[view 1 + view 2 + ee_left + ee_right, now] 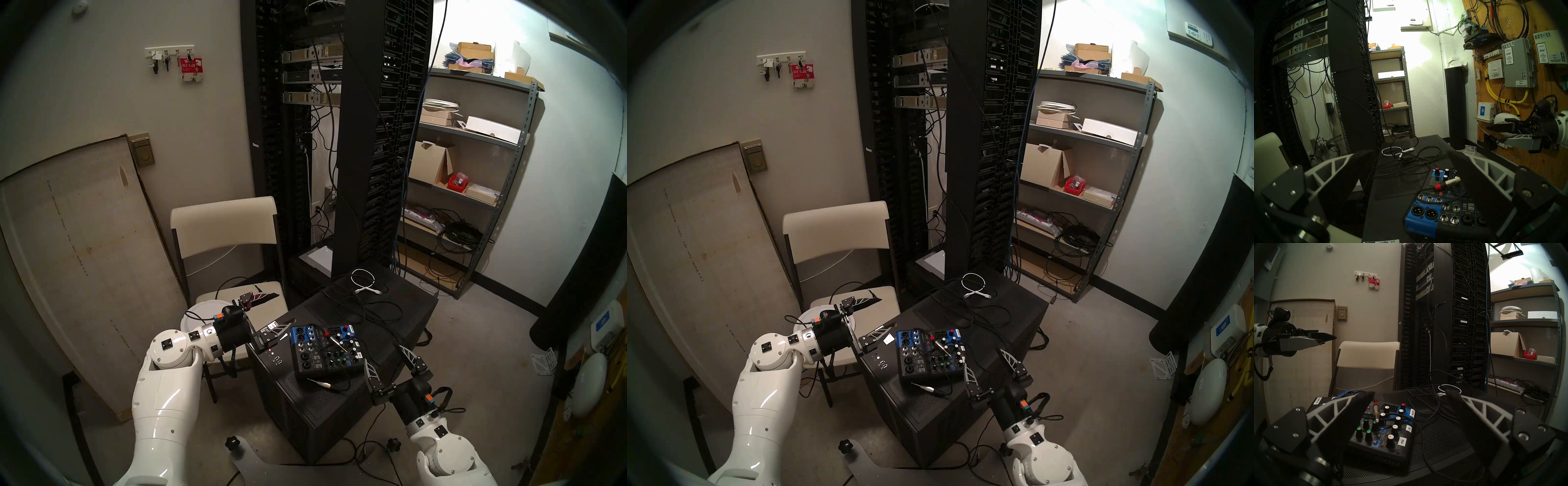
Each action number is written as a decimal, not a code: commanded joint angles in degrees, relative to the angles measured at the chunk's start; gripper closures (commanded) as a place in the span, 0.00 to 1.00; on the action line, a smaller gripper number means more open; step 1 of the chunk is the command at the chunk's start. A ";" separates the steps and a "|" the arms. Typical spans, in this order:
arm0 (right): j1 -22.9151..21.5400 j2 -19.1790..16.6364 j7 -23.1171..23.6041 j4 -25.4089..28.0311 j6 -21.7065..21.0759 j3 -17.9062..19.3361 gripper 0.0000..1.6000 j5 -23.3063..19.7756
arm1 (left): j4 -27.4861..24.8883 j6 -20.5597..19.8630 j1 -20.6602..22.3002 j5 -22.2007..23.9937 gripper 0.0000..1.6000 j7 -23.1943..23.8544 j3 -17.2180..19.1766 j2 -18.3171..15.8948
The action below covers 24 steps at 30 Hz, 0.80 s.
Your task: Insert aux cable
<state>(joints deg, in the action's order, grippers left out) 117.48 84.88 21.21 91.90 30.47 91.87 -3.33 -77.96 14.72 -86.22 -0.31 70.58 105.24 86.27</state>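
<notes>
The aux cable's silver jack plug with a red collar lies loose across the knobs of a small blue-and-black mixer, its thin black cable trailing away over the case. It also shows in the left wrist view and the right wrist view. My left gripper is open and empty, hovering just left of the mixer's socket end. My right gripper is open and empty at the mixer's right front corner, with the plug ahead of its left finger.
The mixer sits on a black computer case. A silver-and-black plug lies in front of the mixer. A white coiled cable and loose black cables lie behind it. A folding chair stands left, a server rack behind, shelves right.
</notes>
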 commanded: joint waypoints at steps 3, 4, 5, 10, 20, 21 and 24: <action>-0.05 -0.03 0.00 0.88 0.09 0.04 0.00 -0.01 | -0.62 0.00 0.28 0.07 0.00 0.01 -0.02 0.16; -0.05 -0.03 0.00 0.88 0.09 0.04 0.00 -0.01 | -0.62 0.00 0.29 0.05 0.00 0.02 -0.01 0.17; -0.05 -0.03 0.00 0.88 0.09 0.04 0.00 -0.01 | -0.62 0.00 0.29 0.04 0.00 0.03 0.01 0.18; -0.05 -0.03 0.00 0.88 0.09 0.04 0.00 -0.01 | -0.62 0.01 0.31 -0.03 0.00 0.10 0.09 0.25; -1.16 -3.07 4.33 1.28 -1.55 -0.60 0.00 -1.80 | -0.60 0.02 0.35 -0.16 0.00 0.24 0.24 0.38; -1.17 -3.23 4.59 1.58 -1.91 -0.65 0.00 -1.73 | -0.60 0.02 0.36 -0.17 0.00 0.25 0.25 0.39; -1.80 -4.22 6.34 1.79 -2.89 -0.83 0.00 -1.97 | -0.59 0.02 0.37 -0.21 0.00 0.30 0.31 0.44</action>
<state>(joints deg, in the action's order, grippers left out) 117.08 82.84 24.95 92.00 28.87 91.30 -4.22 -77.91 14.72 -86.22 -0.67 70.90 105.61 86.59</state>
